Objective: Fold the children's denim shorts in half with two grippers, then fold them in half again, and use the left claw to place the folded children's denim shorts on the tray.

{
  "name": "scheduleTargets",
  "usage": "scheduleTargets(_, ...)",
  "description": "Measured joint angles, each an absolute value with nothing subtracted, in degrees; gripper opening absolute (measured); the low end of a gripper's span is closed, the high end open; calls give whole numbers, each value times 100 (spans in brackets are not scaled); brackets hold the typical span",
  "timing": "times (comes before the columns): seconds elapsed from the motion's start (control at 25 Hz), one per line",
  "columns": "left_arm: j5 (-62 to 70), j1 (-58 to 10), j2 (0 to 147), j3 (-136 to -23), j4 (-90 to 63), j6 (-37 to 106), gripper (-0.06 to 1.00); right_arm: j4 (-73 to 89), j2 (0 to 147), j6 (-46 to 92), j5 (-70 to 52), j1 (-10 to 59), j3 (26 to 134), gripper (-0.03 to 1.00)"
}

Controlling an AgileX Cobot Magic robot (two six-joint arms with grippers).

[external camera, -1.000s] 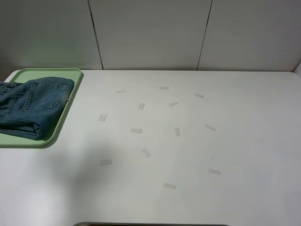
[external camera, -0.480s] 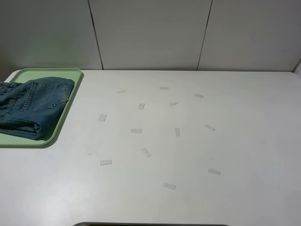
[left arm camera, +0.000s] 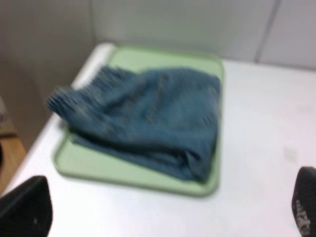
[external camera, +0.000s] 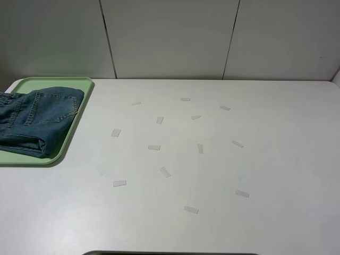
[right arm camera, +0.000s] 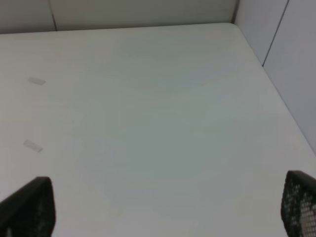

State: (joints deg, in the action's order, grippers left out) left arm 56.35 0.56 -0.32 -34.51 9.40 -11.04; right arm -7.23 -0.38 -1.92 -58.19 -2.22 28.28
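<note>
Left claw [left arm camera: 168, 210]: released; only the two dark fingertips show, one at each lower corner of the left wrist view, set wide apart with nothing between them. It is outside the high view.

Right gripper [right arm camera: 168, 207]: released; its two black fingertips sit at the lower corners of the right wrist view, spread wide, nothing between them. It too is outside the high view.

Children's denim shorts [external camera: 37, 119]: folded into a thick bundle and lying on the tray, ahead of the left claw and well apart from it, touched by neither fingertip. The gathered waistband end points away from the open table; the folded edge lies toward the tray's right rim. A stitched patch pocket faces up. The left wrist view [left arm camera: 148, 123] is blurred, so seams are hard to read there.

Tray [external camera: 79, 85]: pale green, rounded corners, low rim, at the table's far left corner in the high view. The shorts cover most of it; a bare strip of green shows along the far rim and near rim [left arm camera: 128, 173].

Table [external camera: 255, 159]: white, flat, under both grippers; below the right gripper it is bare white surface [right arm camera: 158, 123].

Tape strips [external camera: 154, 147]: small pale rectangles scattered over the table's middle, well clear of the tray; two show off to the side of the right gripper [right arm camera: 33, 144].

Wall panels [external camera: 170, 37]: pale, with dark vertical seams, behind the table.
</note>
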Motion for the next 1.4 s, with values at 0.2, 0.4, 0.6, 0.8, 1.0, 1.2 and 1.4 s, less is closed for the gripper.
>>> scheduleTargets(0.2, 6024, 56, -32, -3405, 598, -726, 97, -718, -38, -192, -5819, -222, 2828, 69)
scheduleTargets(0.4, 6117, 56, -32, -2974, 378, -496, 97, -718, -38, -192, -5819, -222, 2828, 69)
scheduleTargets(0.6, 6100, 56, -32, -2750, 206, -469, 97, -718, -38, -192, -5819, -222, 2828, 69)
scheduleTargets(0.8, 6094, -259, -32, -2750, 206, -454, 97, -718, -38, -192, -5819, -222, 2828, 69)
scheduleTargets(1.0, 6094, -587, -32, -2750, 206, -454, 96, -718, -38, -192, -5819, -222, 2828, 69)
scheduleTargets(1.2, 6094, -676, -32, -2750, 201, -454, 96, -718, -38, -192, -5819, -222, 2828, 69)
scheduleTargets(1.4, 6094, -678, -32, -2750, 201, -454, 96, -718, -38, -192, -5819, -222, 2828, 69)
